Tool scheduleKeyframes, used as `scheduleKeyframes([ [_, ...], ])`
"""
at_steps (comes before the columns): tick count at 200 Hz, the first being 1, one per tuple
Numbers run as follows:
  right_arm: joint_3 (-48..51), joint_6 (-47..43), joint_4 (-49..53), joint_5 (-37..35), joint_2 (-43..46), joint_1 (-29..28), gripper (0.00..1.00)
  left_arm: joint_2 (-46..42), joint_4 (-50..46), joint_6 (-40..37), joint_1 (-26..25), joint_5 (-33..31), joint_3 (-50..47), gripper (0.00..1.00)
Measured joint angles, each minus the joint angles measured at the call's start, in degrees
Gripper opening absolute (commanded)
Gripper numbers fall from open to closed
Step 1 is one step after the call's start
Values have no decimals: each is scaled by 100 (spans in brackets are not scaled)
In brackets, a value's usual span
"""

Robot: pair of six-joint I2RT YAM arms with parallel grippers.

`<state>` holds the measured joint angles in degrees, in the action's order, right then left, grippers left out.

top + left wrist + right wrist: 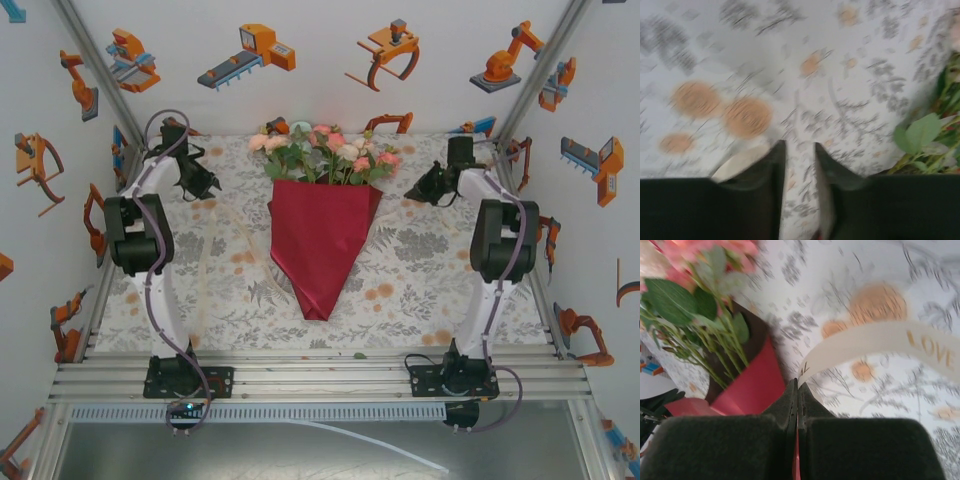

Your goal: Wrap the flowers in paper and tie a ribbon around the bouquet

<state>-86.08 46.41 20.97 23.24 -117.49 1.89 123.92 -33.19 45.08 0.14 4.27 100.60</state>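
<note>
The bouquet lies mid-table: pink, peach and cream flowers [325, 150] stand out of a dark red paper [320, 240] cone that points toward me. My left gripper [208, 185] hovers left of the blooms. It is open [800, 144], with only tablecloth between its fingers and a cream ribbon [740, 162] piece beside the left one. Green leaves [922, 132] show at that view's right edge. My right gripper [415, 190], right of the blooms, is shut [797, 381] on the ribbon [875, 340], which carries gold letters and trails off to the right. The flowers [695, 295] and paper [752, 385] lie just left of it.
A tablecloth [420, 270] printed with grey leaves and orange dots covers the table. A faint cream ribbon [205, 270] loop rests on it left of the cone. White walls with robot pictures close in the back and sides. A metal rail [320, 375] runs along the near edge.
</note>
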Motion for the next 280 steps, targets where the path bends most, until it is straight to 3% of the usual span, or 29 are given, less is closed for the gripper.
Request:
scheduleKeyframes([
  [20,544,-9,2,13,308,0,0,-555,-638,85,-140,-516,-385,59],
  [64,951,-48,-17,20,533,-31,0,-916,-1231,369,-706,-732,-553,61],
  [97,955,-83,-35,33,546,-72,0,-540,-1484,787,-754,-885,-343,61],
  [154,977,-149,-33,31,651,-92,0,422,-1779,1537,-708,-1054,1062,59],
  [189,977,-177,-26,28,673,-92,0,1086,-2319,1582,-713,-1248,2031,55],
  [226,975,-214,-26,28,673,-92,0,1410,-2778,1543,-710,-1344,2369,54],
  [252,975,-232,-22,28,673,-92,0,1541,-2940,1497,-699,-1325,2511,39],
  [280,964,-234,44,31,673,-92,0,1818,-2918,1346,-678,-1235,2785,1],
])
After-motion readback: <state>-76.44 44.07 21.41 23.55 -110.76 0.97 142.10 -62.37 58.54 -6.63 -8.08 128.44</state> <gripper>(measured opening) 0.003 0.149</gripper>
